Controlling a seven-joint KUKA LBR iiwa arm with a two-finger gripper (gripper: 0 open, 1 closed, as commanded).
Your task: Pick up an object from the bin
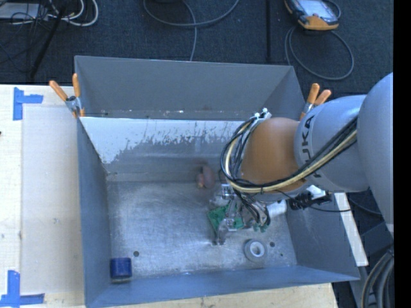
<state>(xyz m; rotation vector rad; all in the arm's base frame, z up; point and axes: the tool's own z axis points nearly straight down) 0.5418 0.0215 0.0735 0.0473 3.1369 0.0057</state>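
Reaching in from the right, the grey arm (359, 140) sits highest over everything. Its broad rounded casing narrows to a smooth, domed orange cover (270, 153) at the wrist. Black and pale cables (232, 156) loop round that cover in a loose bundle. The wrist bends down and to the left, so the gripper (219, 237) points almost straight at the floor of the bin. A small green circuit board (215, 218) is fixed just above its tip.

Below it stands the bin (180, 85), made of dull grey sheet metal with sloping walls. Its flat floor is scuffed and streaked pale, most heavily along the back slope. The gripper's tip is low over bare floor, right of the middle. I cannot tell how far it is open, and nothing shows in its grasp.

Well to the gripper's left and nearer the front wall lies a blue block (120, 268). It is squarish and matt, close to the front left corner, with its edges roughly square to the bin's walls.

Nearest the gripper is a pale grey ring (250, 251), like a small roll of tape. It lies just to the gripper's right and slightly toward the front wall. It rests flat with its hole facing up and, being round, has no long axis.

Beyond the gripper and a little to its left, a small pinkish lump (205, 177) sits at the foot of the back slope. It is rounded and soft-edged, and its shape is too vague to tell further.
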